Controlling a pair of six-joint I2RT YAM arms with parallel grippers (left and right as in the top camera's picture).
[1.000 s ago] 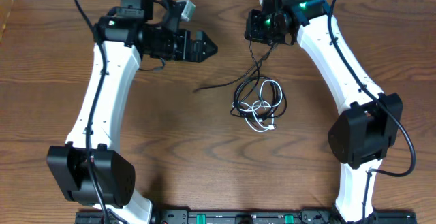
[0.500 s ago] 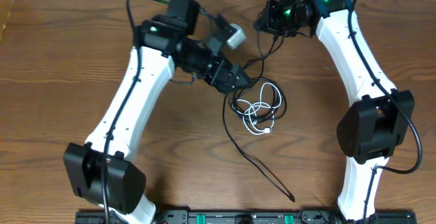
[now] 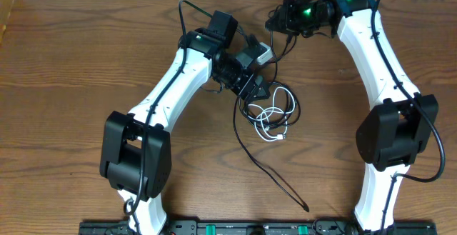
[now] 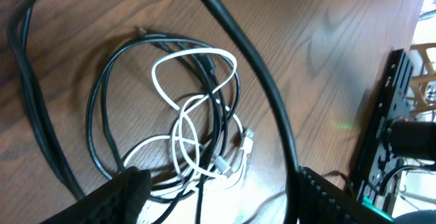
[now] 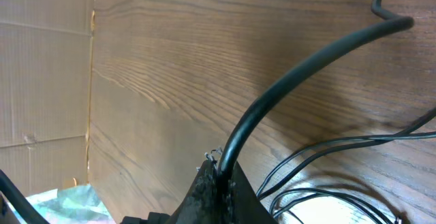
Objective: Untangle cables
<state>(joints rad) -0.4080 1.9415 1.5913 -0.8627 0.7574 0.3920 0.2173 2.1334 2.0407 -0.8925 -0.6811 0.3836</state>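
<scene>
Brown wood-grain tabletop [image 3: 71, 85] fills my overhead feed, and right of its centre the cables [image 3: 271, 110] lie in a loose knot. The white cable [image 4: 178, 125] is looped several times through dark coils, with its small plug end lying on the wood at the edge of the bundle. One long black cable [image 3: 270, 172] leaves the knot on its left side and trails diagonally across the table towards me, ending well apart from the rest near the front edge. A second black cable [image 5: 320, 59] rises out of the top of the bundle to the right gripper [image 3: 277, 22], which sits near the far edge of the table. On the right wrist feed the fingertips are pinched together with that cord clamped between them. The left gripper [image 3: 258, 91] hangs over the upper left part of the tangle. Its wrist view shows the two fingers spread wide, holding nothing, with the coils lying on the wood below the gap, and I cannot tell whether the tips touch the cables. Cardboard [image 5: 41, 81] stands along the table's left side. A black rail [image 3: 235, 228] runs along the front edge, and any marking on it is too small for me to read.
</scene>
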